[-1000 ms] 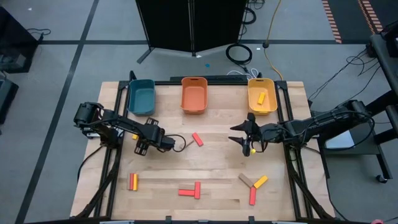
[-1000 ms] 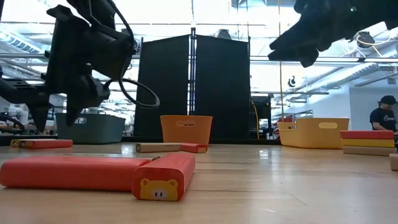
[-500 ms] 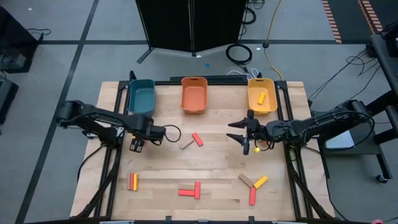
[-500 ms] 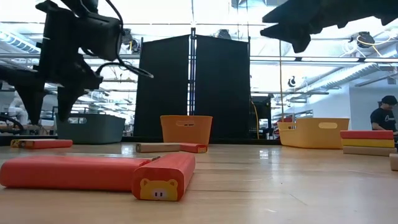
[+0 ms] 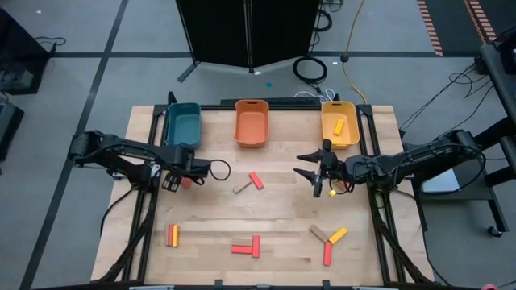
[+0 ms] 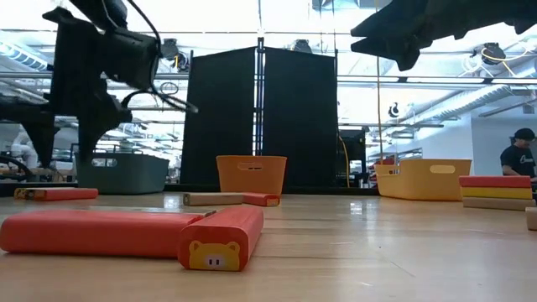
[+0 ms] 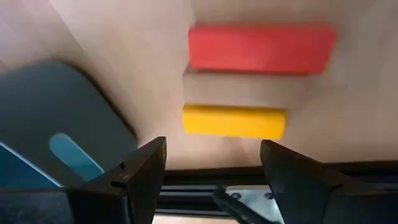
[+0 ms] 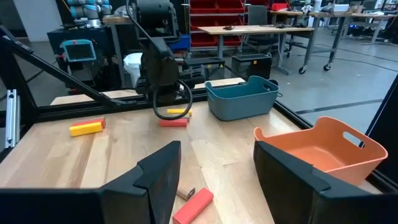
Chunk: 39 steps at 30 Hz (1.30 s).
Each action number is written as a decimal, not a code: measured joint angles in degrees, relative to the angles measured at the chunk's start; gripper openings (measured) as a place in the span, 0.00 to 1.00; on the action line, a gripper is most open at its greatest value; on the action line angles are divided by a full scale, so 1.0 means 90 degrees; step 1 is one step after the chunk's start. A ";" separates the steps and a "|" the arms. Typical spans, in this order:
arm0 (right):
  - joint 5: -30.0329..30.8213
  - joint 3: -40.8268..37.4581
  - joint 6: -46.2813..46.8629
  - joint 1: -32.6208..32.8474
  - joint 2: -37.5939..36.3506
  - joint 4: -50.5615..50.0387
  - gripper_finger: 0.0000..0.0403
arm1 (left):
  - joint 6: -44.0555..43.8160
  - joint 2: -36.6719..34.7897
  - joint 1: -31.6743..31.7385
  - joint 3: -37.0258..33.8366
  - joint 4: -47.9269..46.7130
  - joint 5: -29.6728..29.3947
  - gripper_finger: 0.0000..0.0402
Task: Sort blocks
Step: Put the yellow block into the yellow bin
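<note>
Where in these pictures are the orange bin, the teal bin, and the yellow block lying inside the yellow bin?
orange bin (image 5: 251, 125): high view, on its inner floor.
teal bin (image 5: 184, 126): high view, on its inner floor.
yellow block (image 5: 339, 126): high view, on its top face, inside the yellow bin (image 5: 339, 138).

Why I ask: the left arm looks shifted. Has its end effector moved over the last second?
Yes. In the high view the left end effector has moved left and toward the teal bin, away from the table's middle.
</note>
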 joint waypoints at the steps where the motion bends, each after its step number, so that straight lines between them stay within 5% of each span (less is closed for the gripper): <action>1: 0.0000 0.0000 -0.0015 0.0000 0.0000 -0.0013 0.49 | -0.0003 0.0000 0.0028 -0.0028 -0.0030 -0.0007 0.64; 16: 0.0012 0.0000 -0.0164 -0.0159 0.0000 -0.0068 0.49 | -0.0009 0.0000 0.0061 -0.0033 0.0080 -0.0557 0.64; 22: 0.0017 0.0000 -0.0152 -0.0297 0.0000 -0.0037 0.49 | -0.0812 0.0000 0.0151 -0.0031 -0.0132 -0.0569 0.64; 39: 0.0009 0.0000 -0.0178 -0.0553 0.0304 -0.0041 0.49 | -0.0847 0.0000 0.1373 -0.0031 -0.0163 -0.0444 0.64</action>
